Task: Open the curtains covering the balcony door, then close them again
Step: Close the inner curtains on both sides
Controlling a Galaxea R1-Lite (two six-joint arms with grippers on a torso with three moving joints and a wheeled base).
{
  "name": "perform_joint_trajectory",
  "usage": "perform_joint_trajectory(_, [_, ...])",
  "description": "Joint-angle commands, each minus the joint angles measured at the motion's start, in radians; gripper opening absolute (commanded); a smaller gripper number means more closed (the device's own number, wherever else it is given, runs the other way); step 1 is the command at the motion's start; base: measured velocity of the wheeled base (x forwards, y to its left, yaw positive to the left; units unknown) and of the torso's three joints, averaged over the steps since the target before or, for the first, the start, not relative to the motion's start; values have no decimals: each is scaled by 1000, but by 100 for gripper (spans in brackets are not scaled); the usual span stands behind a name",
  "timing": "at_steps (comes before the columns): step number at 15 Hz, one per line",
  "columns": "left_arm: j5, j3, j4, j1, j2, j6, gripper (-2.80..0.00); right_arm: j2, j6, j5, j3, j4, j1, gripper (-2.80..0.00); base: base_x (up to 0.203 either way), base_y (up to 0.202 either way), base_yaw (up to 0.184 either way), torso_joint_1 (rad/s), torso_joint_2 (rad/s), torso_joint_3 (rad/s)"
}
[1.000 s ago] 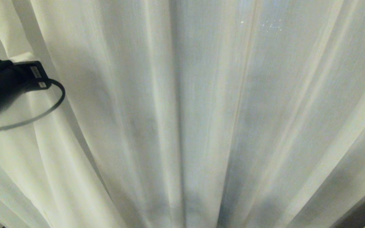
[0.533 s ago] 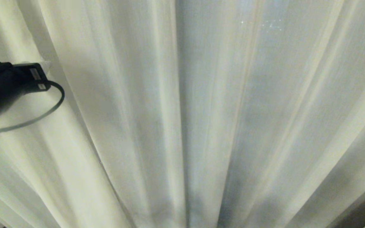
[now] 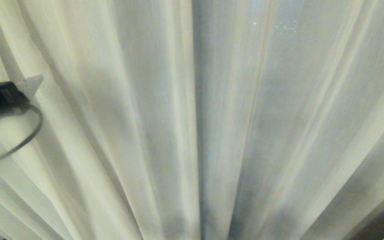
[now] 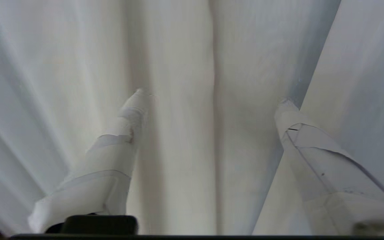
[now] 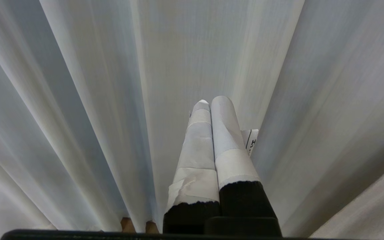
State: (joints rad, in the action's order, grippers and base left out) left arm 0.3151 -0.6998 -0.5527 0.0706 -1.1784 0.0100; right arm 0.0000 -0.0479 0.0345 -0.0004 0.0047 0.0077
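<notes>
My left pincer (image 4: 212,96) stands wide, holding nothing; its taped white fingers (image 4: 128,126) flank a soft pleat of the curtains (image 4: 185,66), fingertips at the cloth. My right pincer (image 5: 210,101) sits parked, pressed shut and empty. Beyond both, cream woven folds hang unbroken, hiding the balcony door, so I judge the curtains drawn closed, task near its end.
</notes>
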Motion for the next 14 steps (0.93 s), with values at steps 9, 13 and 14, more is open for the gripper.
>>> perform_joint_trajectory(9, [0, 151, 260, 21, 400, -2, 0, 0, -1, 1, 0, 0, 0, -280, 0, 0, 0, 0, 0, 0])
perform_joint_trajectory(13, [-1, 176, 302, 23, 466, -2, 0, 0, -1, 1, 0, 0, 0, -280, 0, 0, 0, 0, 0, 0])
perform_joint_trajectory(14, [-1, 180, 316, 23, 483, -3, 0, 1, -1, 1, 0, 0, -1, -280, 0, 0, 0, 0, 0, 0])
